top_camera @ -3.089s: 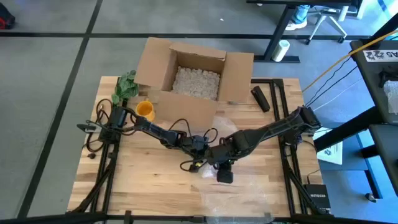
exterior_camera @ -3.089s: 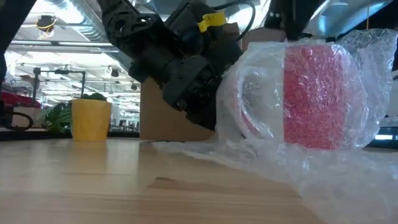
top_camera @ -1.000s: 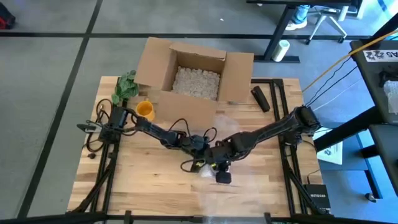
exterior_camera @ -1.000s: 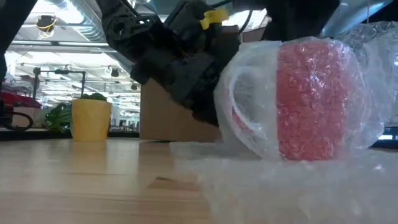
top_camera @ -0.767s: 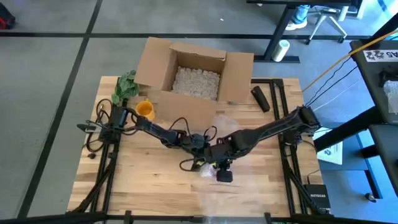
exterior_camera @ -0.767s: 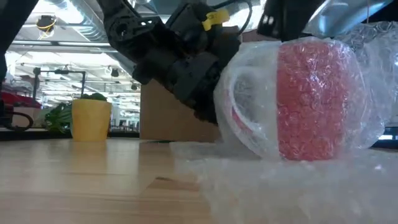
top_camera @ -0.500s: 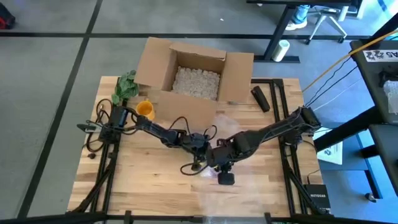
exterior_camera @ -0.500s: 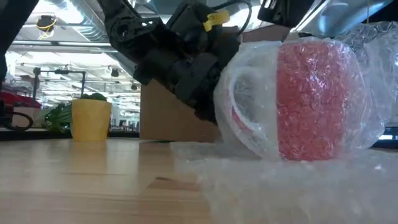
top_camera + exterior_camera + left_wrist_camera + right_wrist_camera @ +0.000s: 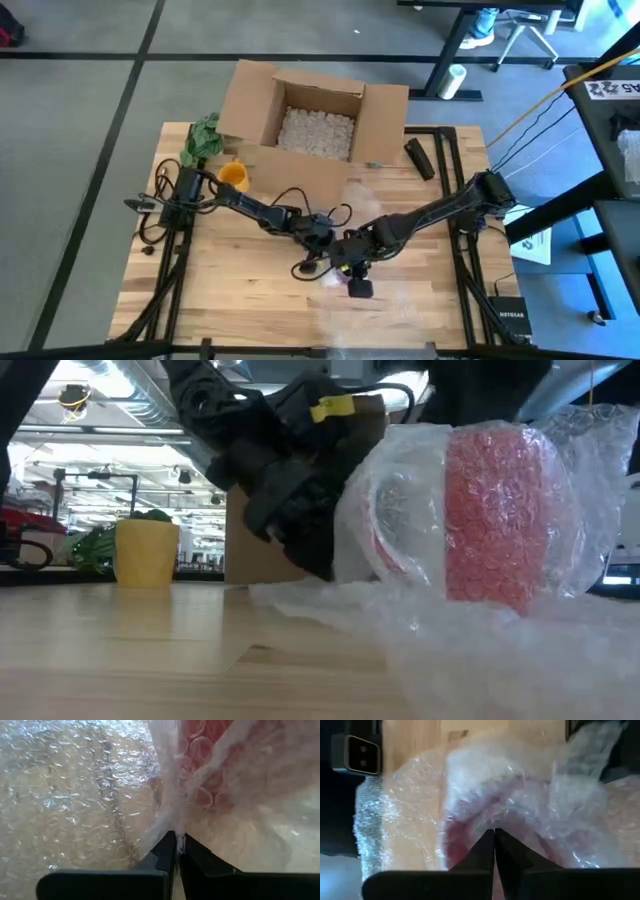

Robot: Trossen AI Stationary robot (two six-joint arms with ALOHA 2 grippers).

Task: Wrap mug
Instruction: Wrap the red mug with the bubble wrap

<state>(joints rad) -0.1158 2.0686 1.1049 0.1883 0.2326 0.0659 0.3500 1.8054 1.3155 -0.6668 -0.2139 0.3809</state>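
A red mug (image 9: 497, 510), swathed in clear bubble wrap (image 9: 400, 510), stands near the table's middle front; loose wrap (image 9: 470, 650) spreads on the wood under and before it. In the high view both arms meet over it. My left gripper (image 9: 177, 841) is shut on the wrap beside the mug, and its dark body (image 9: 290, 500) shows left of the mug in the low view. My right gripper (image 9: 494, 832) comes from above and is shut on the wrap over the mug. In the high view the mug is mostly hidden under my right gripper (image 9: 350, 270). My left gripper pinches a gathered fold of bubble wrap (image 9: 172, 822) between its two fingertips, right beside the mug's red wall. The wrap rises from the fingers in a drawn ridge. My right gripper pinches the wrap (image 9: 492, 820) lying over the mug, coming from above; how many layers it has, I cannot tell.
An open cardboard box (image 9: 310, 120) with packing filler stands at the far side. A yellow cup (image 9: 232, 176) and a green plant (image 9: 203, 138) sit at the far left, a black cylinder (image 9: 418, 158) at the far right. Bare wood lies left of the mug.
My left gripper has sunk a little and drawn the wrap with it. The wrapped mug has shifted slightly, and the loose wrap on the table has spread out farther in the low view.
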